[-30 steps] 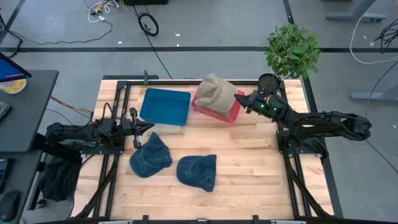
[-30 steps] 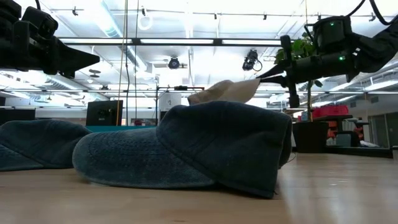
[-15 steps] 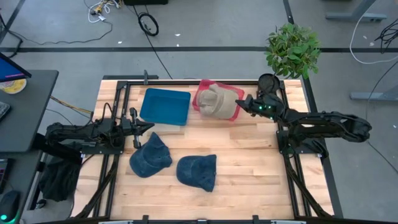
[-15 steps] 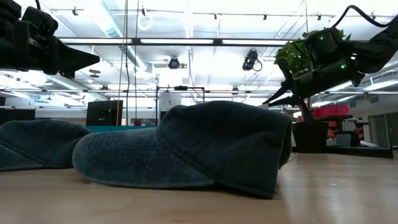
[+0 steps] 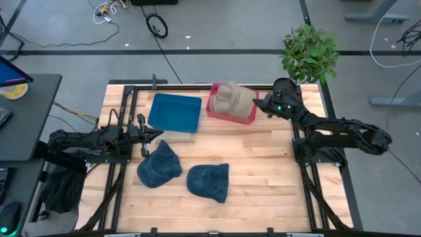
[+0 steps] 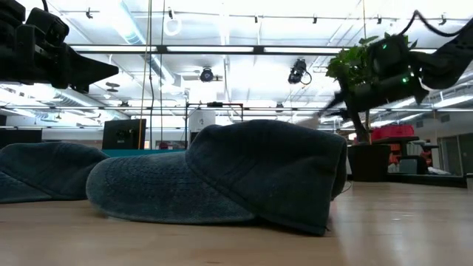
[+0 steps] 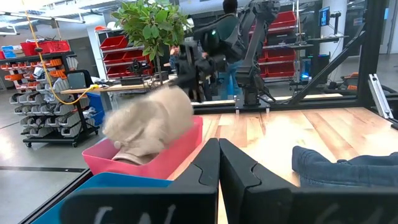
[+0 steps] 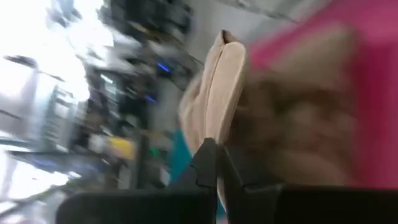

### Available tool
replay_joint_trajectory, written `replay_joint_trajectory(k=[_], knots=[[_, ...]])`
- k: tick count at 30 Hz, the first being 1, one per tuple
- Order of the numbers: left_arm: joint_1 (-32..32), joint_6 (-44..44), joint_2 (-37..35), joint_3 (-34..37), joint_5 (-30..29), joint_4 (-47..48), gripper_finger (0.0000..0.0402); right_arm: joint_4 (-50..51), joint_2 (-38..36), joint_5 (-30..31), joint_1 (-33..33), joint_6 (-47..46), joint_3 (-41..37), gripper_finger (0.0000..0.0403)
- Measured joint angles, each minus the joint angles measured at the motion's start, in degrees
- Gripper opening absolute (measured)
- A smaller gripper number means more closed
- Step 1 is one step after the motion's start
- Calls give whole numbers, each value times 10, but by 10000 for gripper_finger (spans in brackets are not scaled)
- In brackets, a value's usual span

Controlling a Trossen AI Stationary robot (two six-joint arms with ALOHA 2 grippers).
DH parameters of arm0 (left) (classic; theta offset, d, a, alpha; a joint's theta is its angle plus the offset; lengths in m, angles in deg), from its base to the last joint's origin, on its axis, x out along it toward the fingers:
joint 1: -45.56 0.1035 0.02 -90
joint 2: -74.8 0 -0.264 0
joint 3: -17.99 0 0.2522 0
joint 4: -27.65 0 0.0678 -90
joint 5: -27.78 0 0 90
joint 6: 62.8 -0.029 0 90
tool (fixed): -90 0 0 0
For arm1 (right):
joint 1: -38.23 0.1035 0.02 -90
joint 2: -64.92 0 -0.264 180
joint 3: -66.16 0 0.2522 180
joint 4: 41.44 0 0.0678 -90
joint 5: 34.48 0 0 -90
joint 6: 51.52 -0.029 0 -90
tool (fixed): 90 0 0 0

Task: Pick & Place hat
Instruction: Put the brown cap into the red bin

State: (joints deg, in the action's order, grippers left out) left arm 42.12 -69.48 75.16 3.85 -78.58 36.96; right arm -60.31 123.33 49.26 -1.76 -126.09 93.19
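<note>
- The right end effector [image 5: 258,104] is clenched on the edge of the beige hat [image 5: 231,99], whose fabric shows pinched between its fingers in the right wrist view.
- A second ago this hat hung higher and farther left of the end effector; now it has come down into the pink bin [image 5: 232,113], just in front of the fingertips.
- The right arm has moved down and back to the right, toward its own base.
- This suggests the placing step is nearly done; only letting go seems to remain.
- The left end effector [image 5: 158,133] stays clenched and empty, just above one blue hat [image 5: 158,165]; a second blue hat [image 5: 208,182] lies farther right of it.
- The blue tray [image 5: 174,112] sits just beyond the left end effector, beside the pink bin.
</note>
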Motion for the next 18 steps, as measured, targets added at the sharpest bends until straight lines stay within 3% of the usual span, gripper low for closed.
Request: replay_joint_trajectory(k=[3, 7, 12, 18], knots=[[0, 0, 0, 0, 0, 0, 3, 69, 0, -61, -25, 47, 0, 0], [0, 0, 0, 0, 0, 0, 3, 74, 0, -110, -66, 116, 0, 0], [0, 0, 0, 0, 0, 0, 3, 73, 0, -151, -129, 100, 0, 0], [0, 0, 0, 0, 0, 0, 3, 196, -1, -191, -162, 139, 1, 0]])
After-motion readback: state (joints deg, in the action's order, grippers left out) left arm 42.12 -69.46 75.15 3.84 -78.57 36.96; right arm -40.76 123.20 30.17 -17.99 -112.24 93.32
